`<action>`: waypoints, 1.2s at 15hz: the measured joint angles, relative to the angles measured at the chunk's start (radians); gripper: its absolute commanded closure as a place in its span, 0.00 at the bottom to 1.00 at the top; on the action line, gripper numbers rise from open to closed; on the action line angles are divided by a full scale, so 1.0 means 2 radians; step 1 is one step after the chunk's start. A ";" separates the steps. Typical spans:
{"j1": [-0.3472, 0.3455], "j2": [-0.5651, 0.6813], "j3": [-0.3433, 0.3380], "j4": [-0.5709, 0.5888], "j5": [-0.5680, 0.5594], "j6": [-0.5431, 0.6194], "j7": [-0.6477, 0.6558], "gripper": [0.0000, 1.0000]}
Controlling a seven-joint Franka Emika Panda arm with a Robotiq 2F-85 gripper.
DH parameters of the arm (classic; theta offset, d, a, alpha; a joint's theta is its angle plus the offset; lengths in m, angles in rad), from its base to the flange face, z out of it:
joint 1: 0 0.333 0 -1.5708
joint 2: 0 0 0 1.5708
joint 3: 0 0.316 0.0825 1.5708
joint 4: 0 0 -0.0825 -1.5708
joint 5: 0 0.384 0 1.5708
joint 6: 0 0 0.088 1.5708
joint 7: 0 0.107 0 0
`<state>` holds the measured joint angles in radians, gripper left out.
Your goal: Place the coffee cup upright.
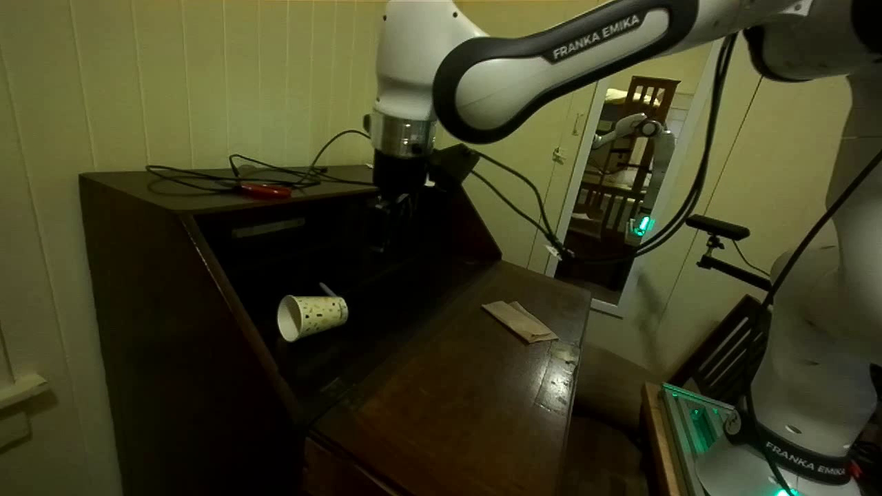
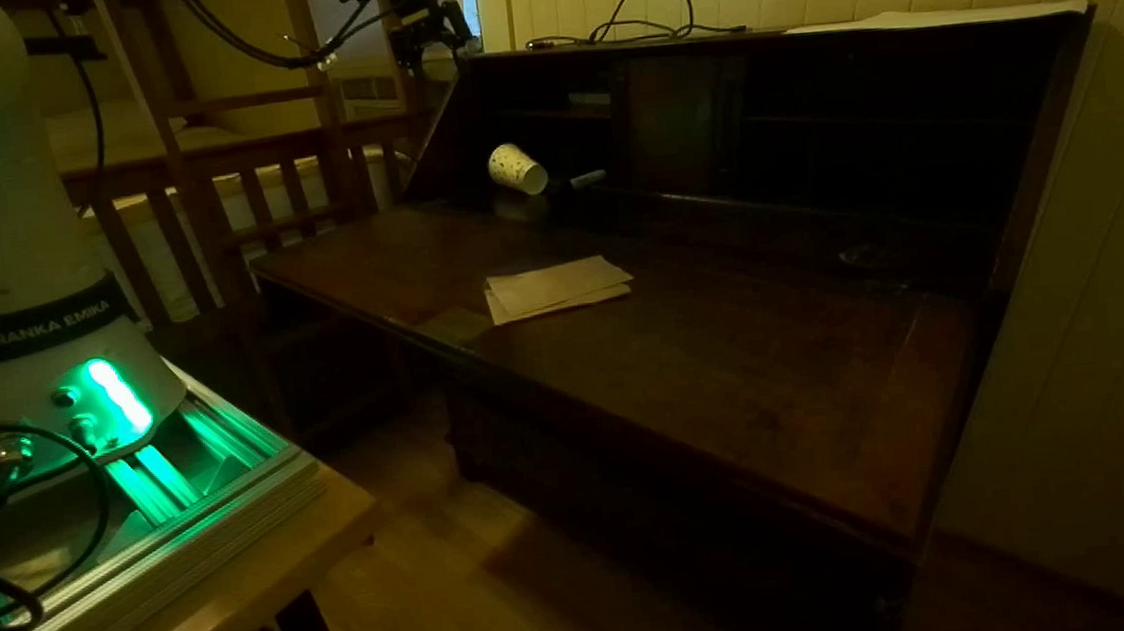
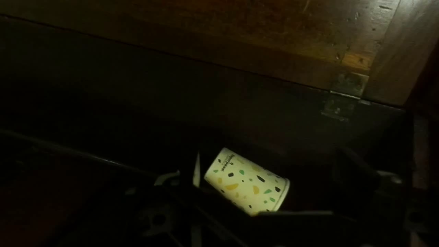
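The coffee cup (image 1: 313,318) is pale with dark, green and yellow flecks. It lies on its side inside the dark desk in both exterior views (image 2: 517,170), its mouth facing out. In the wrist view the cup (image 3: 247,183) lies tilted, its rim toward lower right, its lower edge partly hidden by a dark gripper part. My gripper (image 1: 393,224) hangs above the desk, higher than the cup and apart from it. In the wrist view the dark fingers (image 3: 271,168) stand wide apart with the cup seen between them. The gripper is open and holds nothing.
A slim pale stick (image 2: 587,179) lies beside the cup. A folded brown paper (image 1: 520,322) lies on the desk's flap (image 1: 441,386). The desk's side wall (image 1: 227,303) and top (image 1: 172,189) enclose the cup's space. Cables and a red item (image 1: 265,191) lie on top.
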<state>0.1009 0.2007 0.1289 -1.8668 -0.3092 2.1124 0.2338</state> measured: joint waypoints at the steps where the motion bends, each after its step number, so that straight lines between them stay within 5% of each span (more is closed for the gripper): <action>1: 0.006 0.018 0.000 0.020 0.002 -0.001 -0.010 0.00; 11: 0.013 0.041 -0.004 0.054 0.002 -0.008 -0.029 0.00; 18: 0.034 0.059 -0.020 0.086 0.001 -0.094 0.039 0.00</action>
<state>0.1684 0.3189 0.0886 -1.6957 -0.3073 1.9242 0.3122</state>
